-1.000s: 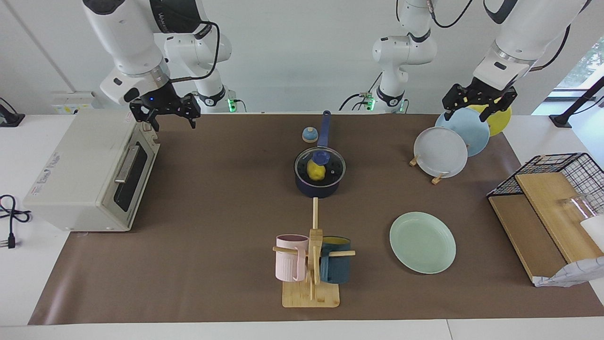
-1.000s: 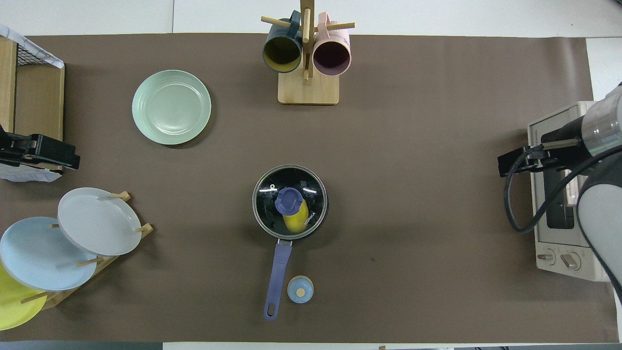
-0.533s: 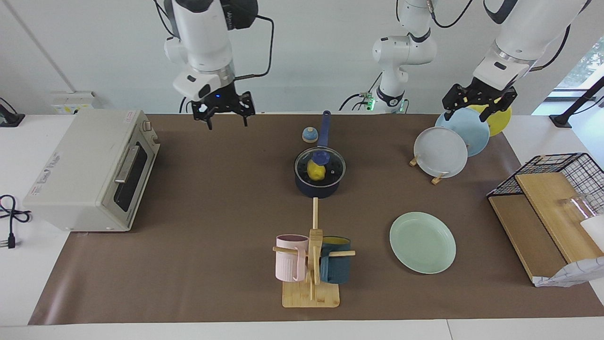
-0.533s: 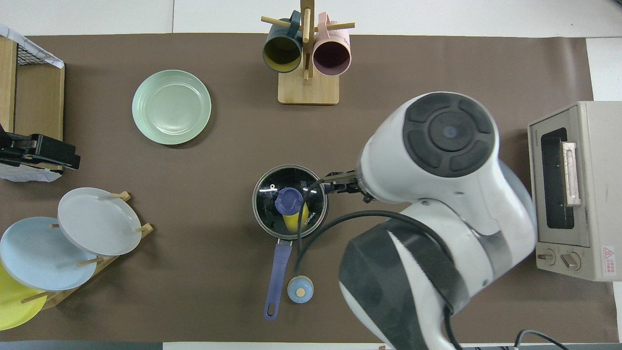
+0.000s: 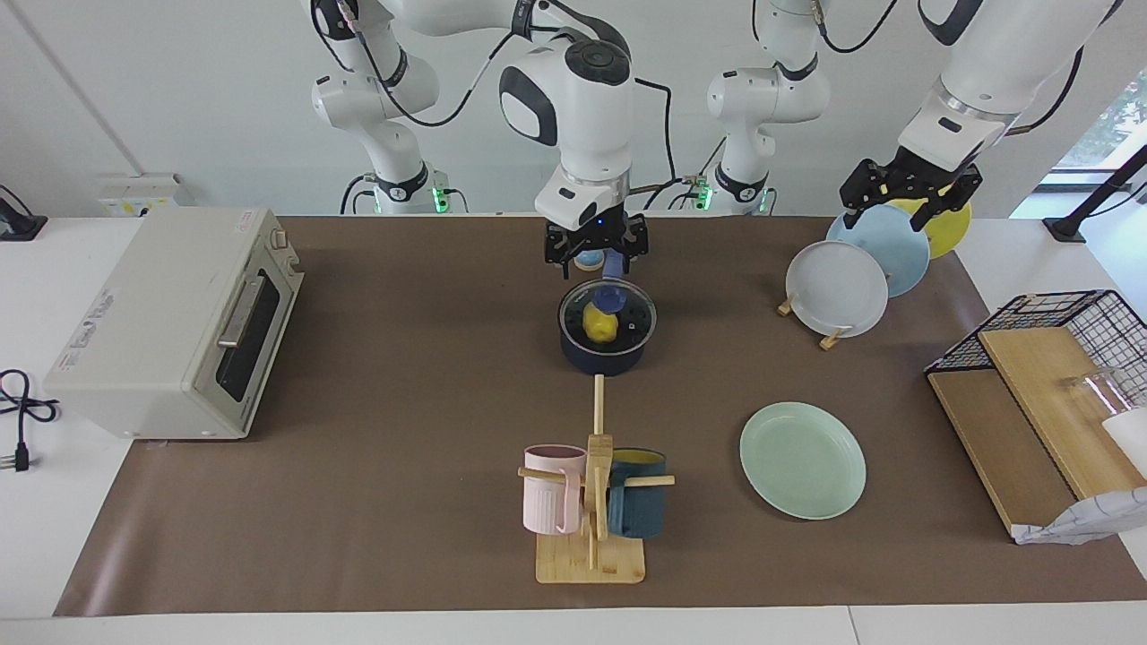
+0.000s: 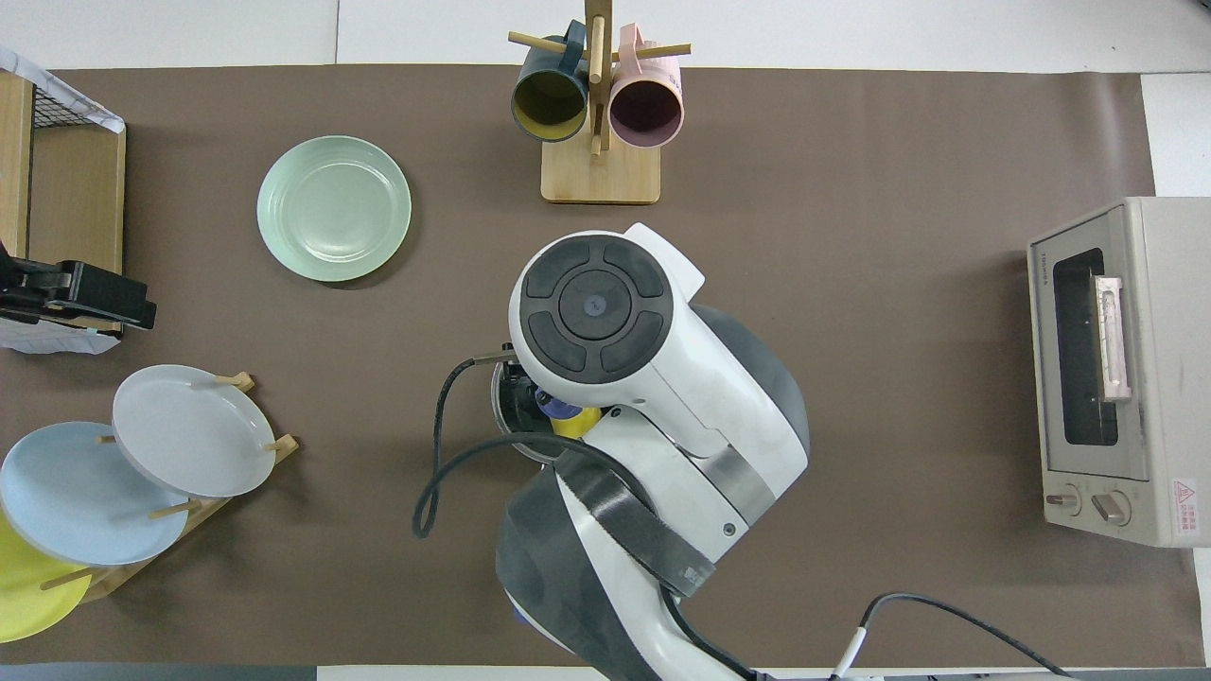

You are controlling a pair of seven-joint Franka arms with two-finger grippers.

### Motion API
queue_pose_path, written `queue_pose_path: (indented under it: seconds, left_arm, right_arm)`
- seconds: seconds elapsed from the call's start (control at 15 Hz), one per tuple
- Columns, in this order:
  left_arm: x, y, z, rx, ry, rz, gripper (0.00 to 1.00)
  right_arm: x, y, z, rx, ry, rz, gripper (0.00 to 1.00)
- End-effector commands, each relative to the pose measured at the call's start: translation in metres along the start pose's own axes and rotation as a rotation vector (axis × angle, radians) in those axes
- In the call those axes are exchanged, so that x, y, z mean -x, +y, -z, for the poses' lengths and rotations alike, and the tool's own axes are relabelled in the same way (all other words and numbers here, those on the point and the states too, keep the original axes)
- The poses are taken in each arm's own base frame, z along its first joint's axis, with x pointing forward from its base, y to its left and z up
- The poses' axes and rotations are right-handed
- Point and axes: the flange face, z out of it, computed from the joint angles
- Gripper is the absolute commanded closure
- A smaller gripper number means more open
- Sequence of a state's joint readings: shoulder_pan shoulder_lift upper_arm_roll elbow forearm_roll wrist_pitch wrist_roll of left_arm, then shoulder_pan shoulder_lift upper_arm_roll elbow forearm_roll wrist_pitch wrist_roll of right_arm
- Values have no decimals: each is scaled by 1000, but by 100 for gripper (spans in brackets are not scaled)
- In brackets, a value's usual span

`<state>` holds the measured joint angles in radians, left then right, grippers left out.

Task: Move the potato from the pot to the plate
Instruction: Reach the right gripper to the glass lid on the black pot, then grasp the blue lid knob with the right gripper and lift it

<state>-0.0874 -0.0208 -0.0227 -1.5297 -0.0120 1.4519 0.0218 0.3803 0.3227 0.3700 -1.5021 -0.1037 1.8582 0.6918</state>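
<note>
Hovering over the pot's (image 5: 606, 348) lid, right end effector (image 5: 596, 260) fingers apart; lid (image 5: 607, 313) covers potato (image 5: 600, 324); left end effector (image 5: 907, 199) open over rack plates (image 5: 838, 288); no legible writing.

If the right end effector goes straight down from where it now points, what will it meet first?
Most likely the lid knob on the pot, or the lid just beside it. The right end effector hangs over that spot, fingers open and pointing down. Depth is unclear here.
</note>
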Motion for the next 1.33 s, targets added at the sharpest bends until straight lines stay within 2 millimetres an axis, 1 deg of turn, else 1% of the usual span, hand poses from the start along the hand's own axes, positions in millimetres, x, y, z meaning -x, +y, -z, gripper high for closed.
queue_pose_path:
  seconds: [0.0,0.07,0.2,0.27,0.33,0.4,0.53,0.6,0.73,0.93,1.13,1.27]
  left_arm:
    - [5,0,1,-5,-1,7,0]
    - [5,0,1,-5,-1,7,0]
    - [5,0,1,-6,-1,7,0]
    - [5,0,1,-6,-1,7,0]
    - [5,0,1,-5,-1,7,0]
    - [5,0,1,-6,-1,7,0]
    - [5,0,1,-6,-1,7,0]
    - [5,0,1,-6,-1,7,0]
    - [5,0,1,-6,-1,7,0]
    - [5,0,1,-5,-1,7,0]
    - [5,0,1,-6,-1,7,0]
    - [5,0,1,-6,-1,7,0]
  right_arm:
    - [2,-25,-28,26,38,43,0]
    - [3,-30,-39,35,43,60,0]
    - [-1,-34,-53,24,47,69,0]
    - [0,-40,-61,15,50,77,0]
    - [6,-48,-72,29,55,107,0]
    - [7,-47,-79,73,75,143,0]
    - [7,-45,-83,111,91,211,0]
    - [9,-45,-88,114,87,227,0]
    - [6,-41,-92,109,89,222,0]
    - [8,-35,-97,114,74,215,0]
    - [7,-29,-101,120,60,201,0]
    - [4,-24,-99,89,28,166,0]
